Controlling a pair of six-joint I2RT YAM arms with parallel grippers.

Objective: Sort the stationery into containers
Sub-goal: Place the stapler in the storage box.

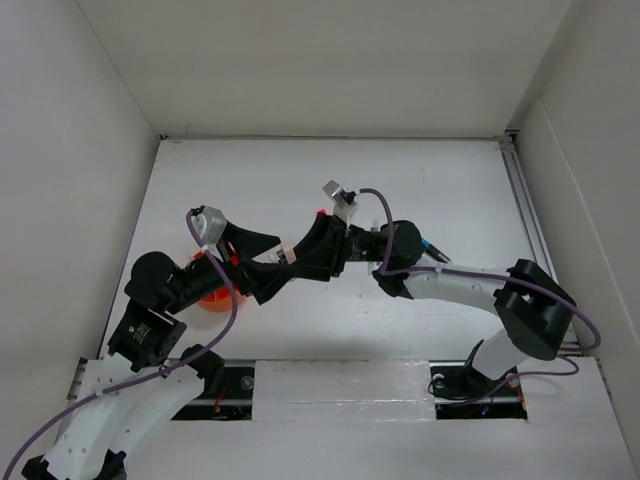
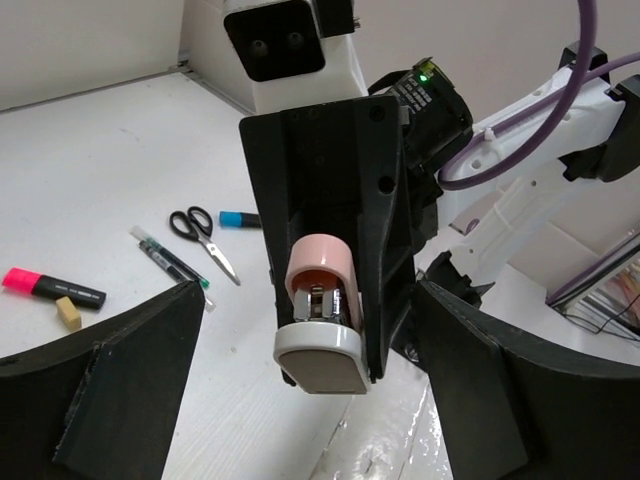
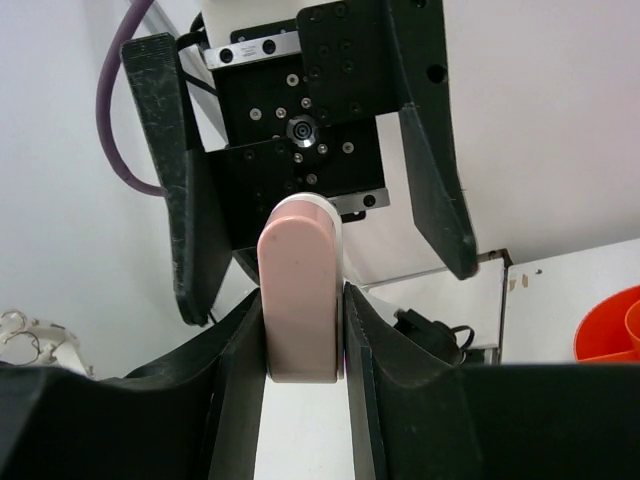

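Note:
My right gripper is shut on a small pink and white stapler-like item, held in the air; its metal inside shows in the left wrist view. My left gripper is open, with its fingers spread on either side of that item and not touching it. In the top view both grippers meet at mid-table, the left facing the right. The orange cup sits under my left arm and also shows in the right wrist view. On the table lie a pink-capped highlighter, an eraser, scissors, a blue-capped marker and a dark pen.
White walls enclose the table on three sides. A purple cable loops over my right arm. The thin pink pen is not in view.

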